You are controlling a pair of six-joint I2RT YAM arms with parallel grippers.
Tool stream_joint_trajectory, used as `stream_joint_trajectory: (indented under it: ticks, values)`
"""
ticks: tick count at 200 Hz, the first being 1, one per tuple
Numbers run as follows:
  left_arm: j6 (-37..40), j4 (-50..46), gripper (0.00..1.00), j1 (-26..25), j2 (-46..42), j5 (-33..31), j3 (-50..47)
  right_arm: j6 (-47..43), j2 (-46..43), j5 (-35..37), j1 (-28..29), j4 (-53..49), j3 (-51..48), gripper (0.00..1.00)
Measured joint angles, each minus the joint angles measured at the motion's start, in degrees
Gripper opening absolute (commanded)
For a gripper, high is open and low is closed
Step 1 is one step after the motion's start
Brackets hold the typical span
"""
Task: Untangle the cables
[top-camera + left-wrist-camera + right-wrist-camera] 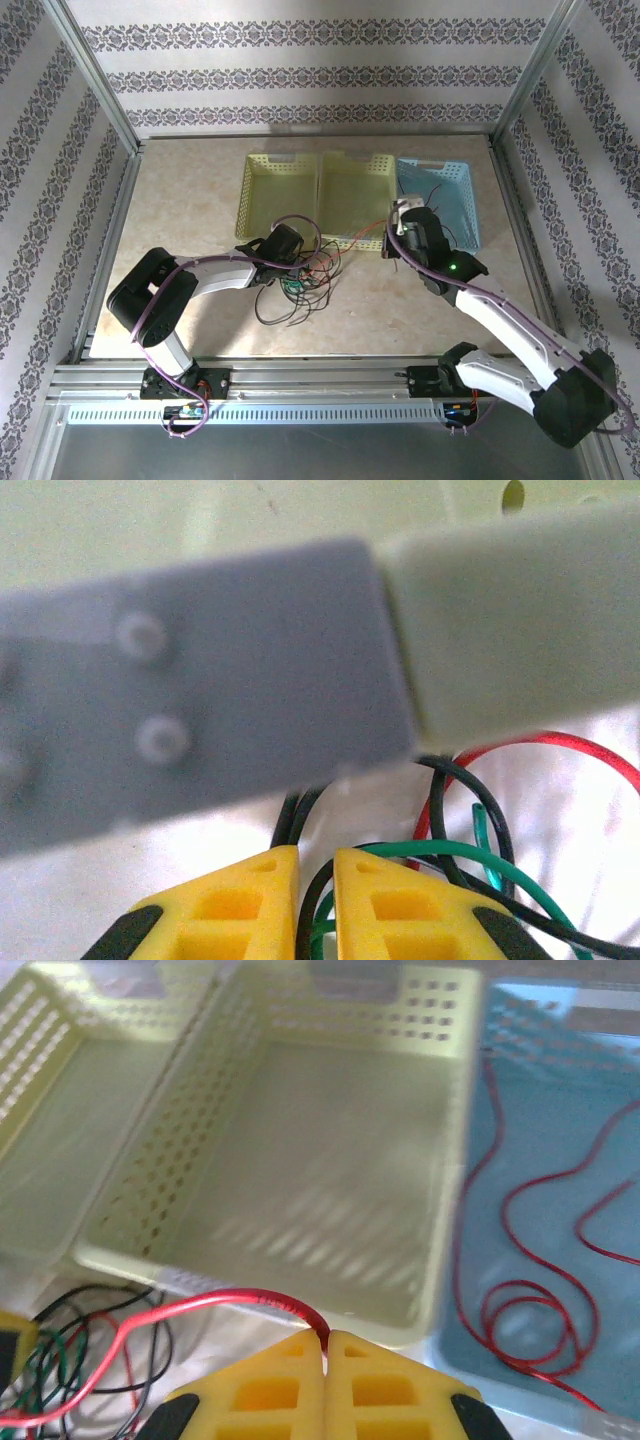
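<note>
The cables [300, 292] lie in a red, black and green tangle on the table in front of the baskets. My left gripper [292, 265] sits low on that tangle. In the left wrist view its yellow fingers [262, 905] are nearly together, with a black cable [310, 895] and a green one pinched in the narrow gap of the left gripper [315, 865]. My right gripper [400, 218] hangs over the front rim of the middle basket. The right gripper [326, 1338] is shut on a red cable [230, 1300], which runs left and down into the tangle.
Three baskets stand in a row at the back: a yellow one [250, 200], a middle yellow one [160, 1160] and a blue one [560, 1130] holding coiled red cables [520, 1310]. A blurred grey and pale bar [250, 680] crosses close in front of the left wrist camera.
</note>
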Motion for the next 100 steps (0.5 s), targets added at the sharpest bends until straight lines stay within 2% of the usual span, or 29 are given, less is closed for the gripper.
stream_joint_trajectory:
  ticks: [69, 100]
  values:
    - [0.63, 0.0, 0.19, -0.04, 0.0, 1.29, -0.28, 6.8, -3.98, -3.54, -10.1, -0.09, -2.32, 0.0]
    - [1.07, 0.09, 0.18, -0.04, 0.13, 1.57, -0.37, 6.73, -4.9, -9.03, -11.21, 0.04, -1.4, 0.0]
